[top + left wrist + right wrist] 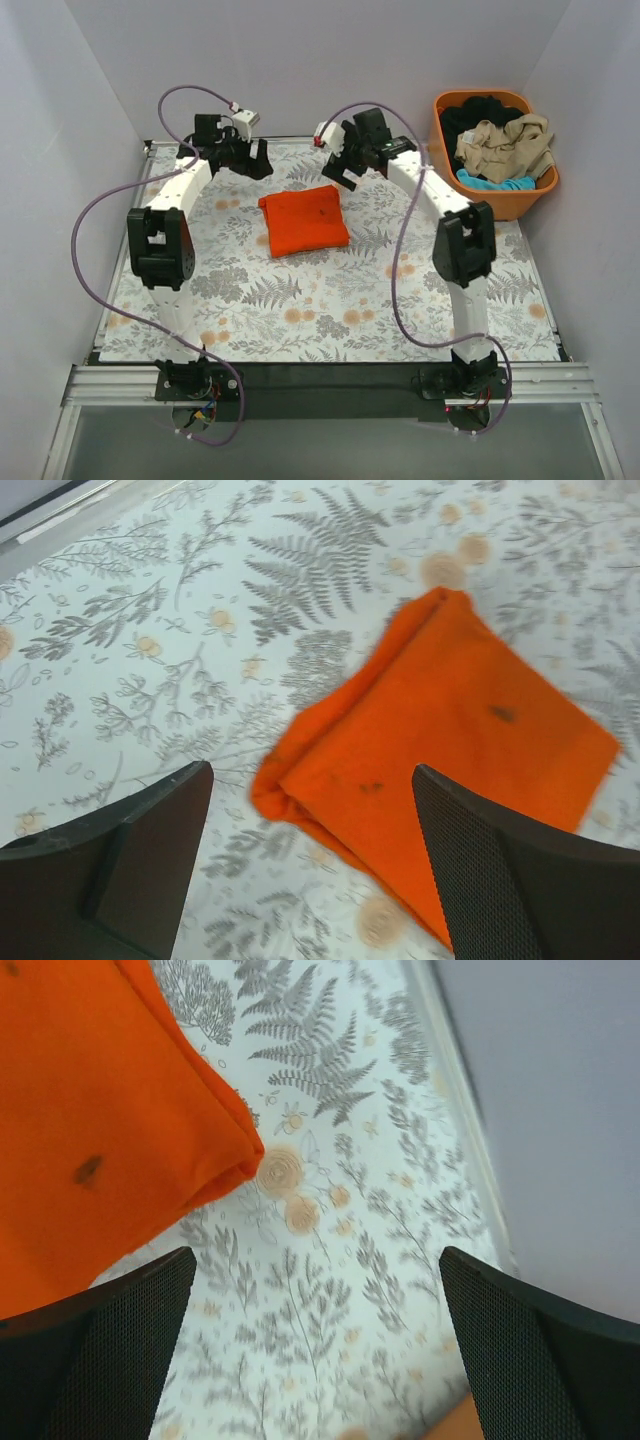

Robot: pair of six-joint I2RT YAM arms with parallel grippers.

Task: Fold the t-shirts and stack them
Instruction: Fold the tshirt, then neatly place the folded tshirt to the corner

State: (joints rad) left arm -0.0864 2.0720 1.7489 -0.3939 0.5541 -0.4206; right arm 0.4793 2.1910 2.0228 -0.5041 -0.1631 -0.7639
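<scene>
We see one bright orange soft t-shirt (303, 221) folded into a small square. It lies flat on the white table cloth with grey ferns and orange flowers (300, 310), near the middle and a bit toward the far side. In the wrist views it shows a few small dark spots.

The left gripper (250, 160) hangs in the air just past the far left corner of the folded t-shirt. Its two black fingers (150, 850) are wide apart and hold nothing. From its own camera we see the t-shirt's corner (440, 740) on the cloth below.

The right gripper (342, 170) hangs just past the far right corner. Its fingers (120, 1340) are wide apart too, with nothing in them. The t-shirt's corner (90, 1130) lies under it, off to one side.

At the far right stands a hard orange plastic basket (540, 190). In it lie a crumpled beige t-shirt (505, 145), a black t-shirt (475, 112) and a turquoise t-shirt (495, 183), all in a heap.
</scene>
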